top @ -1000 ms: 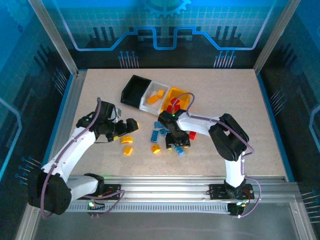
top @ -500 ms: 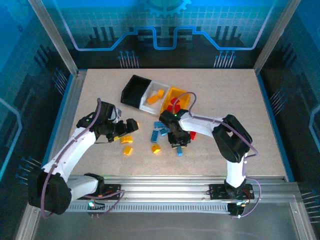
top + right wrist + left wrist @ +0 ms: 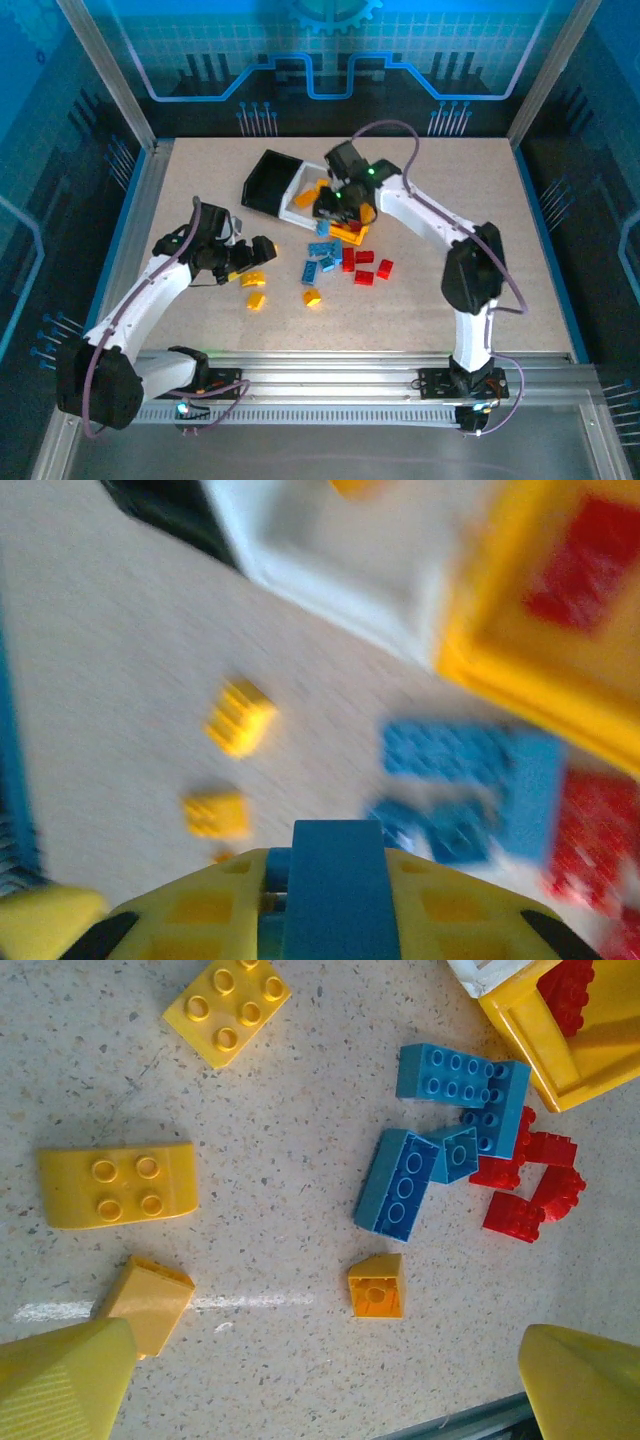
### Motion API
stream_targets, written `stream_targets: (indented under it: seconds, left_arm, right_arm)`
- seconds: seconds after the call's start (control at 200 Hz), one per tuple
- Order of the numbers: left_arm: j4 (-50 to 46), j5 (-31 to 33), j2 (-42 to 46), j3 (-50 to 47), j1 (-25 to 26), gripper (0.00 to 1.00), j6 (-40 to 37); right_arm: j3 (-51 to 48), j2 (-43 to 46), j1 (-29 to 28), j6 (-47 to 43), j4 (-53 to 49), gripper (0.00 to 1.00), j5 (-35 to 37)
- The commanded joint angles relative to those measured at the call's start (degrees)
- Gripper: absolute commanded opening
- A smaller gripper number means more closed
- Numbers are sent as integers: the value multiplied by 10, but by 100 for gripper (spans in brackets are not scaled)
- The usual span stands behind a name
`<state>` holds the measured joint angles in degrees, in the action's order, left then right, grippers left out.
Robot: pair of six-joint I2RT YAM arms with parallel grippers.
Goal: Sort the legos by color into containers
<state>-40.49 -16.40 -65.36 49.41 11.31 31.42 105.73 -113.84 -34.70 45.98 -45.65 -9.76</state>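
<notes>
Pinch grasp: right gripper [image 3: 335,912] clamps a blue lego brick [image 3: 335,865] across flat sides; likely light, rigid, slick. Spread left gripper [image 3: 325,1385] hovers, yellow curved brick [image 3: 118,1185] at ten o'clock.

The right half of the table [image 3: 510,270] is bare, as is the far strip behind the bins [image 3: 292,208]. Loose legos [image 3: 322,255] crowd the middle, just near of the bins. The right arm [image 3: 425,212] arches over the row's right end, with the right pincer [image 3: 330,205], clamped on a blue lego [image 3: 335,880], above those mouths. The black bin [image 3: 262,183] is open from above. The left pincer [image 3: 262,250], spread wide, hangs over yellow legos [image 3: 255,282] at left.
</notes>
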Motion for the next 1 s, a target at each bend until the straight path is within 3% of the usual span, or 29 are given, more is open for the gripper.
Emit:
stream_targets:
  seconds: [0.0, 0.22, 0.35, 0.43, 0.515, 0.645, 0.845, 0.991]
  left_arm:
    - [-39, -11, 27, -13, -8, 99, 6]
    - [-73, -10, 53, -23, -9, 99, 22]
    - [-94, -2, 54, -12, -10, 99, 17]
    - [-105, 5, 52, -2, -9, 99, 11]
    - [-108, 8, 46, 4, -9, 99, 5]
    - [-102, 10, 37, 6, -9, 99, 4]
    - [-90, 13, 26, 9, -10, 99, 2]
    - [-103, 41, 14, 18, -9, 99, -13]
  right_arm:
    - [109, -94, 11, 24, 43, 25, -65]
    - [400, -308, 24, 67, 72, 27, -92]
    - [512, -409, 31, 120, 115, 28, -85]
    - [516, -431, 31, 147, 163, 32, -73]
    - [517, -442, 31, 160, 198, 51, -63]
    - [516, -437, 32, 151, 206, 63, -58]
    - [513, -395, 34, 104, 161, 66, -81]
    - [482, -320, 27, 33, 71, 66, -98]
